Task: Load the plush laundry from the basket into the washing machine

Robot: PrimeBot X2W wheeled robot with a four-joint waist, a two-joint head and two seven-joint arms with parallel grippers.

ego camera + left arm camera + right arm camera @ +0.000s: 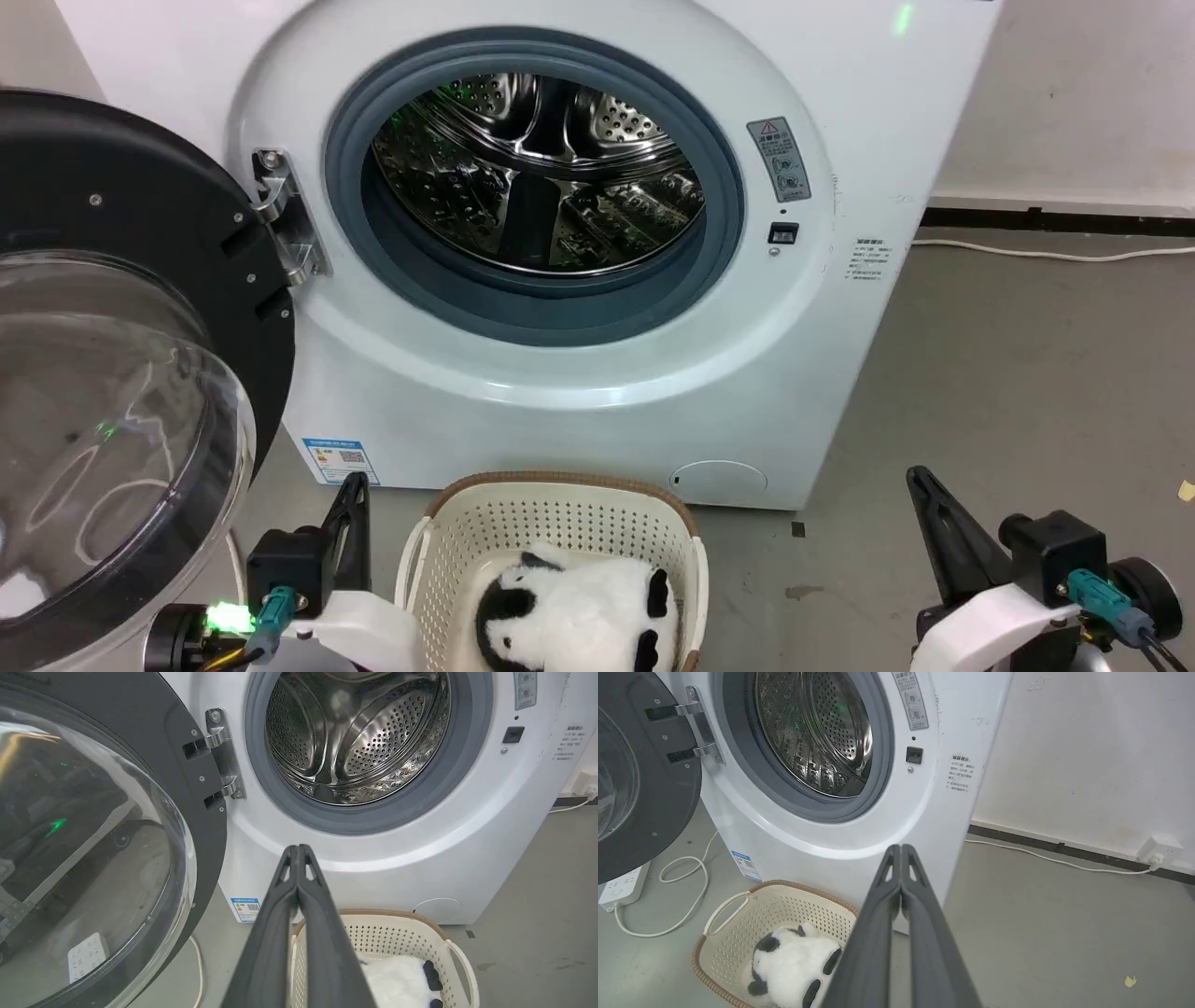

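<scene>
The washing machine (597, 401) stands on the grey floor (1027, 373). Its door (140, 215) is swung wide open to the robot's left on a steel hinge (280, 219). The grey door ring (719, 252) and the perforated drum (537, 177) are exposed.

The basket (560, 518) sits on the floor directly in front of the machine, near its lower front panel. The plush laundry (569, 621) lies inside the basket, resting on the bottom, with its white body and black patches uppermost.

Left gripper (355, 485): located at the lower left of the head view, just beside the basket's left wall. The fingers are pressed together along their tips and are clear of the plush. In the left wrist view they point at the machine's front below the door opening.

Right gripper (920, 478): located at the lower right of the head view, over bare floor and well apart from the basket. The fingers are pressed together, tip against tip.

A white power strip (621, 889) and a looped cable (686, 891) lie on the floor below the open door. A second cable (1041, 856) runs along the wall (1087, 742) to a socket (1160, 849).
</scene>
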